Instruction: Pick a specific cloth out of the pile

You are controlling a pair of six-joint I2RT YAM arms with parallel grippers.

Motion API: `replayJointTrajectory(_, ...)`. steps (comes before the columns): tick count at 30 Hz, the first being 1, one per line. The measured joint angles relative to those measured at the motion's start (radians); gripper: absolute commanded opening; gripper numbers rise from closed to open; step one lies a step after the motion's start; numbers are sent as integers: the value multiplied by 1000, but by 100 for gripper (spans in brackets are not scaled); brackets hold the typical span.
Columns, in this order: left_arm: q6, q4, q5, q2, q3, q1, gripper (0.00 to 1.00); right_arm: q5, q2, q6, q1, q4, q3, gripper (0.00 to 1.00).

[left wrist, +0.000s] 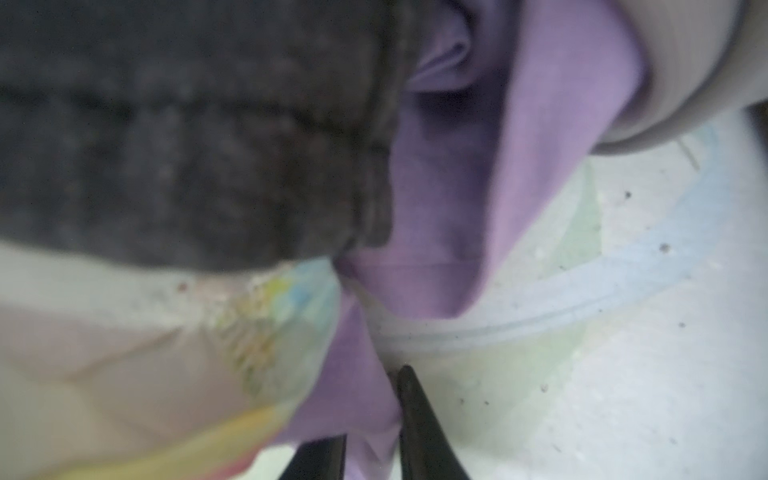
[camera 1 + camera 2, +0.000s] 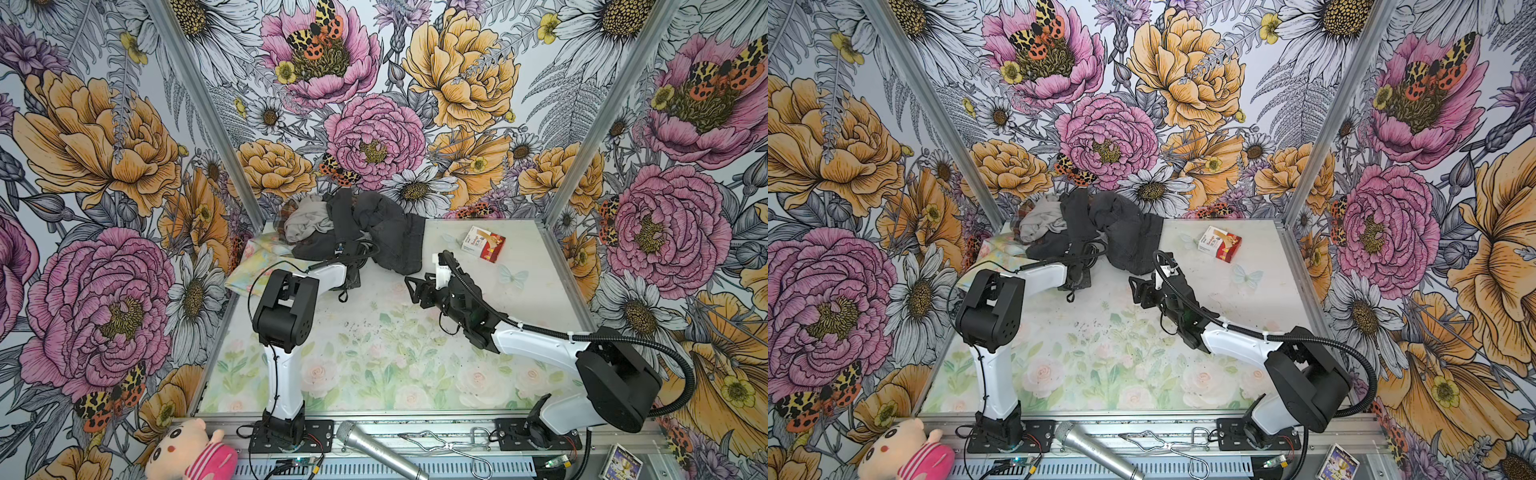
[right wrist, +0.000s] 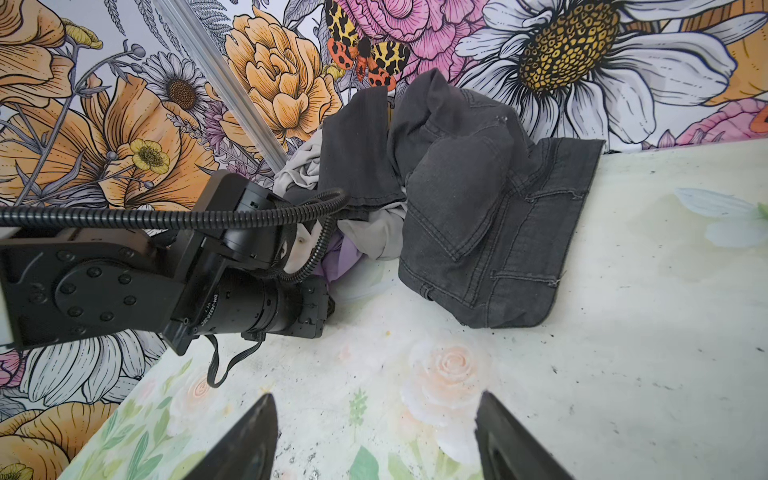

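Note:
The pile (image 2: 353, 224) (image 2: 1088, 224) (image 3: 457, 187) of dark charcoal, light grey and pastel garments lies at the table's back left corner. The lavender cloth (image 1: 436, 216) pokes out from under the dark fabric, and a small fold of it (image 3: 345, 257) shows in the right wrist view. My left gripper (image 1: 374, 403) is shut on a strip of this cloth at the pile's front edge (image 2: 345, 249) (image 2: 1077, 249); in both top views its fingers are hidden by the arm itself. My right gripper (image 2: 409, 286) (image 2: 1133, 291) (image 3: 376, 395) hangs open and holds nothing, over bare table right of the pile.
A pastel floral cloth (image 2: 257, 266) (image 1: 166, 353) and a light grey cloth (image 2: 307, 220) (image 1: 706, 62) border the lavender one. A red and white carton (image 2: 484, 243) lies at the back right. A microphone (image 2: 378, 449), wire tongs (image 2: 449, 444) and a plush toy (image 2: 191, 453) sit along the front rail.

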Motion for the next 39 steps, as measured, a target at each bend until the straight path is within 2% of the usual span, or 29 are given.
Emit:
replayJointTrajectory(1,0,-1,0,0,0,0,0,0,-1,0,0,0,0,76)
replayJointTrajectory(10,-1,-21,21,-17,0,11,0,8,-9,-5,0,1,-1,76)
replayJointTrajectory(17,0,-99,61,-192,26,25,0,7,-9,-12,0,6,-1,76)
replayJointTrajectory(26,-9,-135,135,-443,213,87,0,-1,-7,-27,0,19,0,76)
replayJointTrajectory(31,-13,-183,173,-451,345,135,0,-19,20,-27,0,29,6,77)
replayJointTrajectory(39,-3,-259,200,-451,496,116,0,-46,52,-36,0,29,24,78)
